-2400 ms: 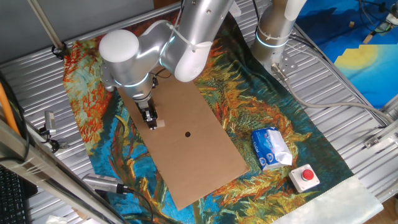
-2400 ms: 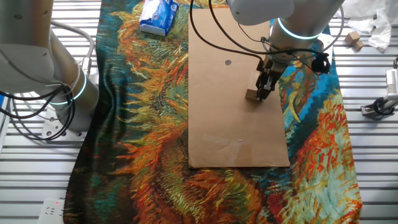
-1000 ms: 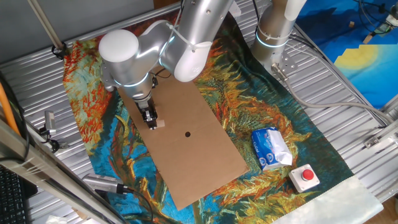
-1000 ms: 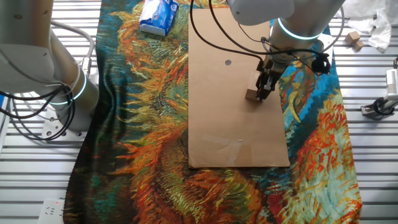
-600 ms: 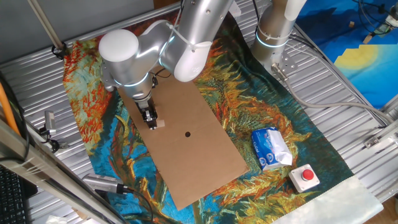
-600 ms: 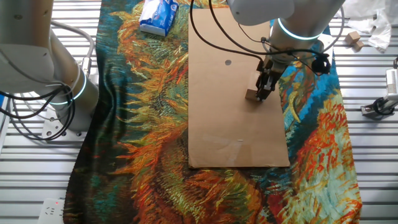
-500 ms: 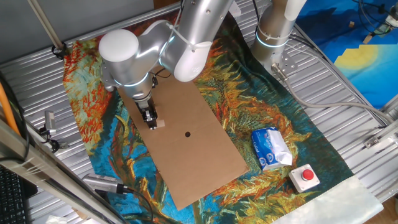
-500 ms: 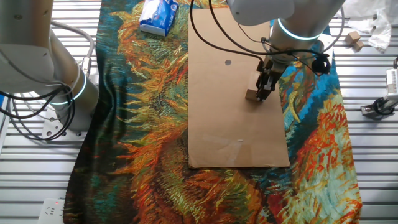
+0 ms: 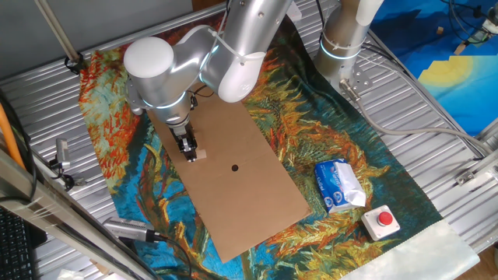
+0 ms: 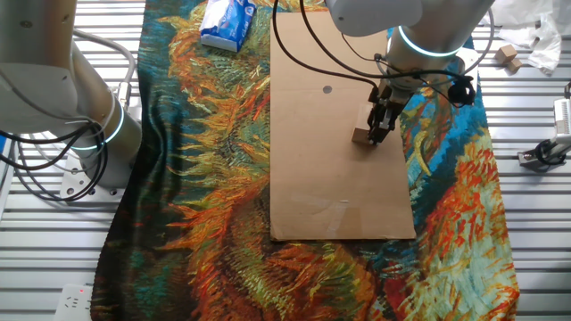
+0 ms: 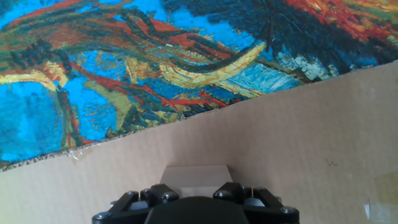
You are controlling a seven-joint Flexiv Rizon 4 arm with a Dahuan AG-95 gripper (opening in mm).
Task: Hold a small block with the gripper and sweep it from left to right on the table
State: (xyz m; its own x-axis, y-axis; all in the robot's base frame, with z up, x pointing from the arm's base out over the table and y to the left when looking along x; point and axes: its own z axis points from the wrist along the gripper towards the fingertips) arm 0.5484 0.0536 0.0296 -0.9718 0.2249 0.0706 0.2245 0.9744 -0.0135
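Observation:
The small block [image 9: 201, 154] is a pale tan cube on the brown board [image 9: 249, 183], near the board's left edge. My black gripper [image 9: 189, 151] points down at it with its tips at board level. In the other fixed view the block [image 10: 360, 135] sticks out beside the gripper [image 10: 376, 132]. In the hand view the block [image 11: 196, 176] sits between the two fingers of the gripper [image 11: 195, 190], which look closed against its sides. The board [image 11: 292, 130] lies on the painted cloth [image 11: 93, 74] over the ribbed metal table [image 9: 47, 85].
A blue-white packet [image 9: 338, 185] and a red button on a pale box [image 9: 383, 220] lie right of the board. The second arm's base column [image 9: 342, 43] stands at the back. The board's dark hole [image 9: 235, 167] is right of the block. Spare cubes [image 10: 509, 55] lie off the cloth.

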